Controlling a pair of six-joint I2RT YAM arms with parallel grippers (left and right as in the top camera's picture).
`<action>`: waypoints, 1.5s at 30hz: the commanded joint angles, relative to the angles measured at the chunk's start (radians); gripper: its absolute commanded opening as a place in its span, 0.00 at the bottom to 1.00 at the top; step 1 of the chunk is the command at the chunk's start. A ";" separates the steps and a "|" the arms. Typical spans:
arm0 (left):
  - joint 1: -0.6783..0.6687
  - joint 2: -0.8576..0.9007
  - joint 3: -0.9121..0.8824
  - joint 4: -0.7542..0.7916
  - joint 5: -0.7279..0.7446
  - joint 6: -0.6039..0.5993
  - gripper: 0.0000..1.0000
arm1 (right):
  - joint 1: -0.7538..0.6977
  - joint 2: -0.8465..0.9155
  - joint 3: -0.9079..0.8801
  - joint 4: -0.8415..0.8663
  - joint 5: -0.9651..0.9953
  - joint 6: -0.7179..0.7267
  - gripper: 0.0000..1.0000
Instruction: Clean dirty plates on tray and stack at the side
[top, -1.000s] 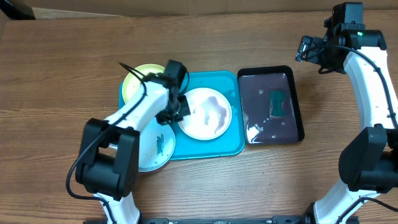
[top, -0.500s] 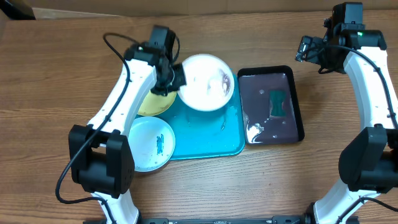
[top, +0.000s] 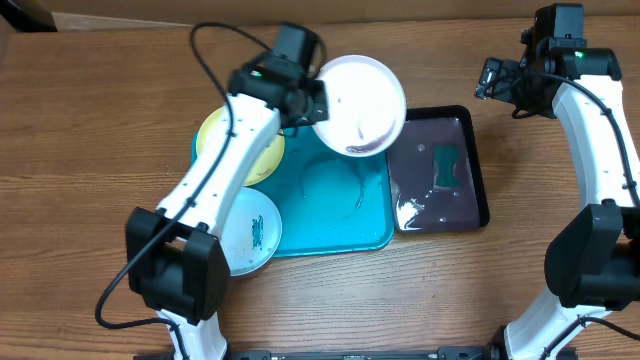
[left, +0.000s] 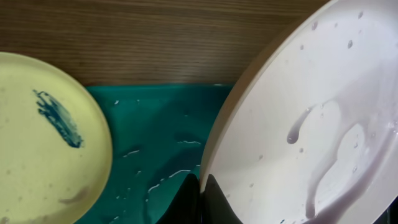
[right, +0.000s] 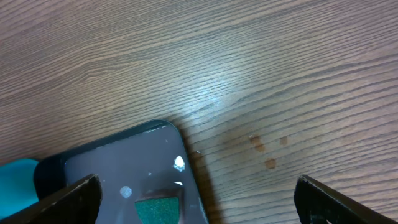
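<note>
My left gripper (top: 312, 100) is shut on the rim of the white plate (top: 360, 105), which hangs tilted over the far right corner of the turquoise tray (top: 340, 205). In the left wrist view the white plate (left: 311, 124) is wet, with water running down it, and its rim is pinched in my left gripper (left: 202, 190). The yellow-green plate (top: 218, 135) lies at the tray's far left with a teal smear (left: 59, 118). A pale blue plate (top: 250, 230) with a smear rests at the tray's near left corner. My right gripper (top: 495, 78) stands open, far right.
A black tray (top: 475, 170) holding water and a green sponge (top: 446, 165) sits right of the turquoise tray. In the right wrist view my right gripper (right: 196, 190) hovers over the black tray's (right: 112, 165) far corner and bare wood. Water beads lie on the turquoise tray (left: 161, 137).
My left arm has lifted the white plate off the turquoise tray and carried it back and to the right, tilting it. The right arm has not moved.
</note>
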 joint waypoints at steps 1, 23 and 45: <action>-0.060 0.007 0.026 0.025 -0.092 -0.012 0.04 | 0.002 -0.016 0.018 0.006 0.002 0.003 1.00; -0.410 0.007 0.025 0.128 -0.718 0.091 0.04 | 0.002 -0.016 0.018 0.006 0.002 0.003 1.00; -0.594 0.007 0.025 0.179 -1.048 0.286 0.04 | 0.002 -0.016 0.018 0.006 0.002 0.002 1.00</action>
